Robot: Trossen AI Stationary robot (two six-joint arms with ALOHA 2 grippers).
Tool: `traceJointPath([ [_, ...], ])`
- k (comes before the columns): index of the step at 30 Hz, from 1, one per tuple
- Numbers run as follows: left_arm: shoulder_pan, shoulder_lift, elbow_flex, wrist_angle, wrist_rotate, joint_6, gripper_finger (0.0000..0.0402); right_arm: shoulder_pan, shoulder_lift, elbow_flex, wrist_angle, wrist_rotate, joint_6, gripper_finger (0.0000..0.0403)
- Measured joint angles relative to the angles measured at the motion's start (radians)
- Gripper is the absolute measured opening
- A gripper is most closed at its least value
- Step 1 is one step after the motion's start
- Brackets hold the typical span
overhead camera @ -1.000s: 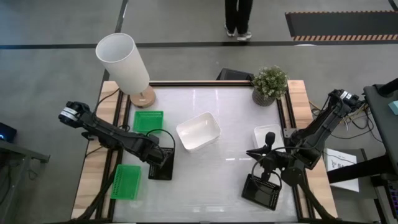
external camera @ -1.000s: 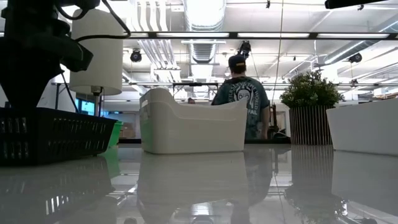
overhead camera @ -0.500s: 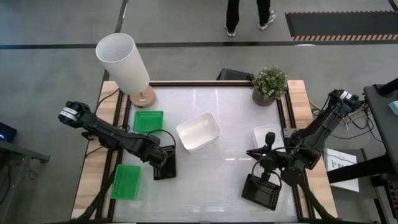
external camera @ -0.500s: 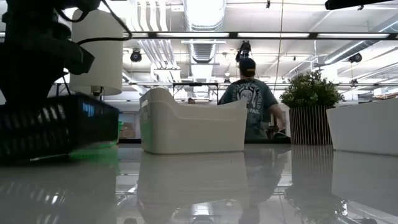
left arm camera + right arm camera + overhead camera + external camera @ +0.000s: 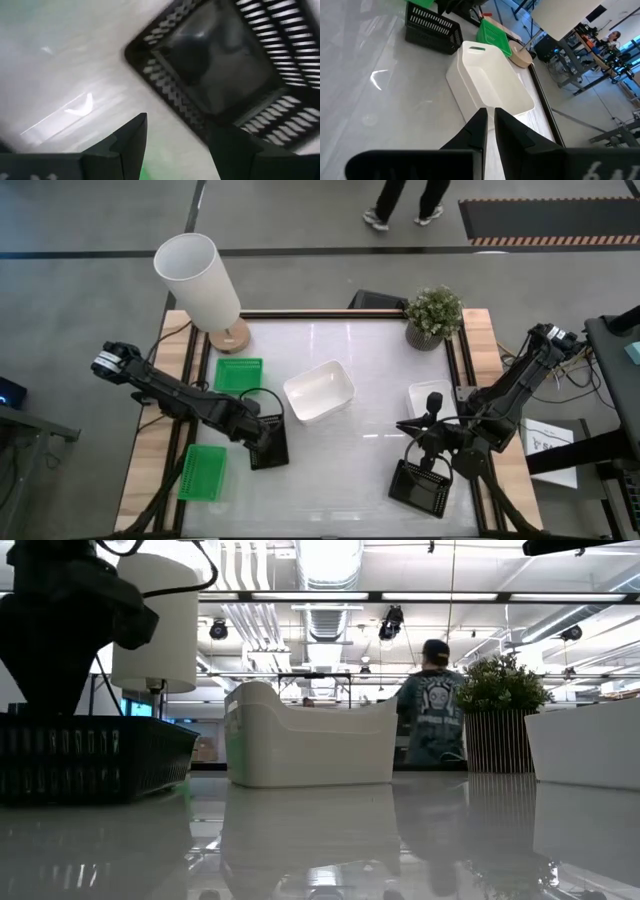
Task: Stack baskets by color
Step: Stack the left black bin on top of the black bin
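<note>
Lower right of the high view, the right end effector [image 5: 432, 463] hangs narrow, fingers together, above a black basket [image 5: 420, 487]; left of centre, the left end effector [image 5: 268, 442] stands wide over another black basket [image 5: 270, 448] resting on the desk [image 5: 350, 380]; beyond lie a white basket [image 5: 319, 391] and two green baskets [image 5: 238, 374].

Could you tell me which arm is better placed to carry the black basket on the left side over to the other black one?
Left: its gripper hangs open directly over that black basket; the right gripper is shut, beside the other black basket.
</note>
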Motion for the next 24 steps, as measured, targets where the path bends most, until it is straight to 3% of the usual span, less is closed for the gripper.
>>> traceJointPath([
  [24, -0.007, 0.014, -0.114, 0.213, 0.004, 0.001, 0.0173, 0.0, 0.0, -0.004, -0.002, 0.0, 0.019, 0.0027],
])
